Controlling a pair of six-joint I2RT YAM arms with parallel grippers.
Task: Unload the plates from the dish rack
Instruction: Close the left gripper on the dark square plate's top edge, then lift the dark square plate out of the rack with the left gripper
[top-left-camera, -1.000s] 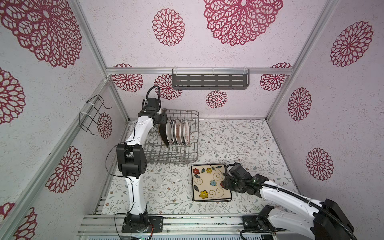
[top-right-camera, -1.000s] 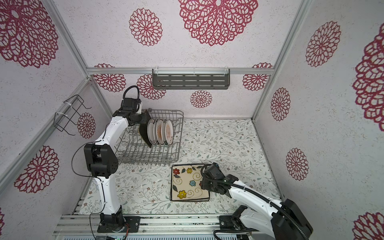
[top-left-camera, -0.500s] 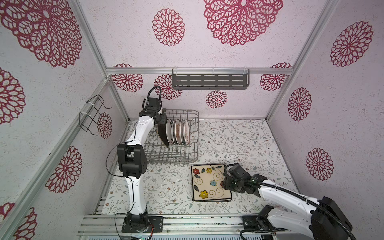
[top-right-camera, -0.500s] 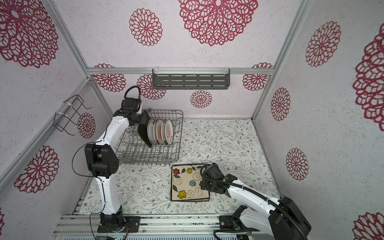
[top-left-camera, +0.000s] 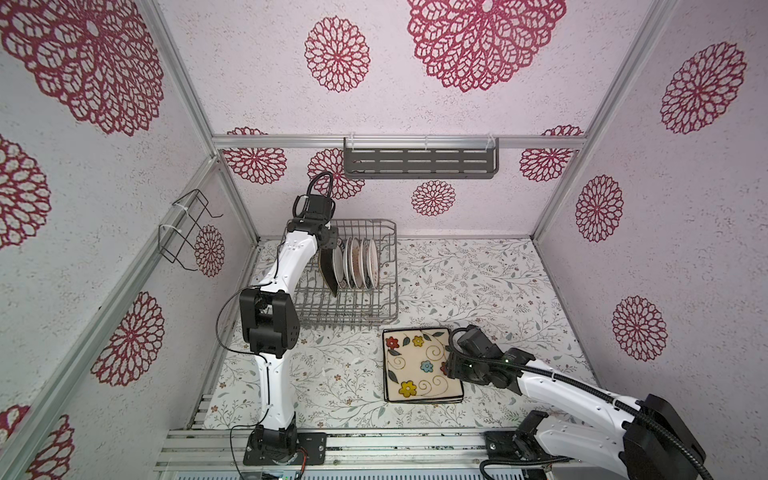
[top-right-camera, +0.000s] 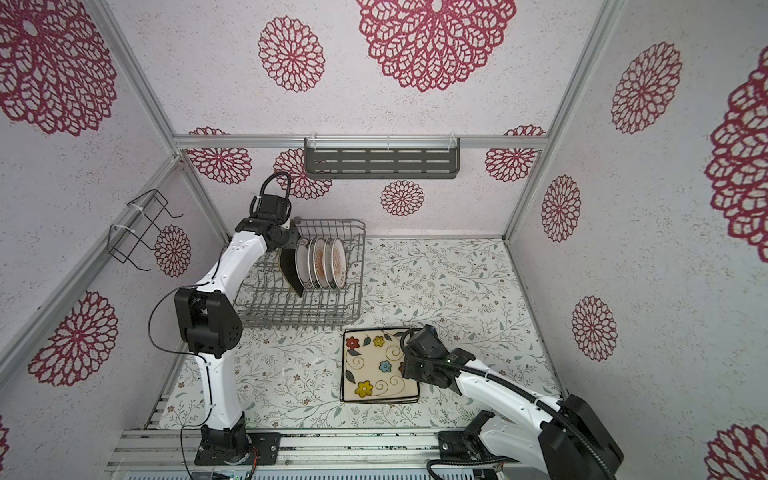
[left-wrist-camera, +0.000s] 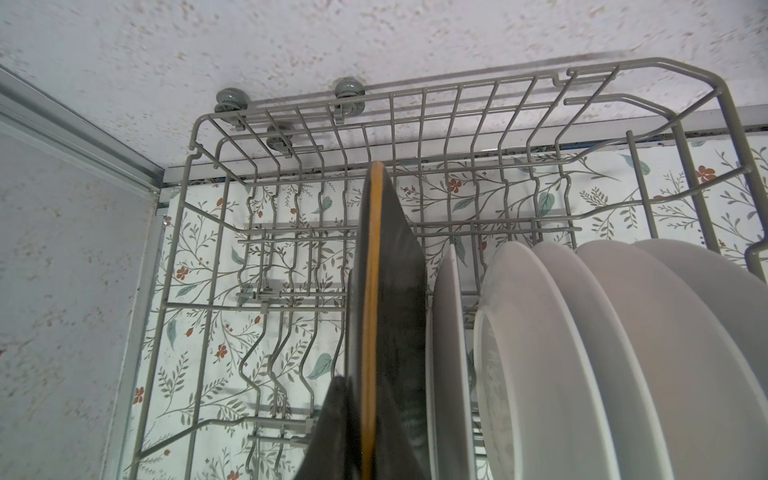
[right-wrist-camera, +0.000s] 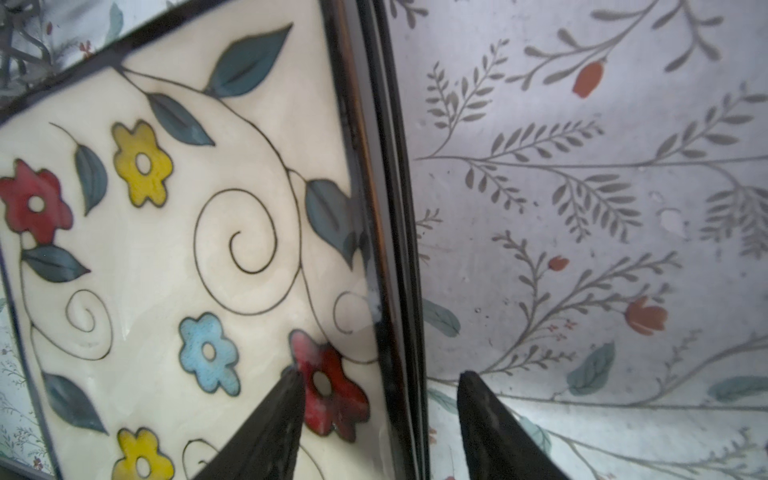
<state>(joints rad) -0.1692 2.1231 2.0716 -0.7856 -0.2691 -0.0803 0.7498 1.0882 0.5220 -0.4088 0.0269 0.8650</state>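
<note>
While my left gripper (top-left-camera: 328, 246) pinches the top edge of the dark brown plate (top-left-camera: 328, 270), that plate stands on edge inside the dish rack (top-left-camera: 353, 309), which sits at the back left of the floral tabletop (top-left-camera: 478, 282) in both top views. Seen from the left wrist camera, the plate's orange-lined rim runs up the middle of the frame, with a black finger (left-wrist-camera: 332, 432) on each side of it. Just beside it, a row of small round white plates (top-left-camera: 358, 264) stands upright between the tines, packed close. Whether the dark plate touches the nearest one, I cannot tell. Nearer the front, the cream floral plate (top-left-camera: 415, 365) lies flat outside the rack, on top of other black-rimmed plates (right-wrist-camera: 399, 208) whose edges show beneath it. My right gripper (right-wrist-camera: 380, 376) hangs at the side of that stack facing the right arm, its fingers spread wide. One finger is over a red flower on the cream plate and its partner is over bare tabletop, with the stacked rims between them. Neither finger visibly presses on the stack. A grey slotted shelf (top-left-camera: 419, 163) hangs on the back wall above the rack.
</note>
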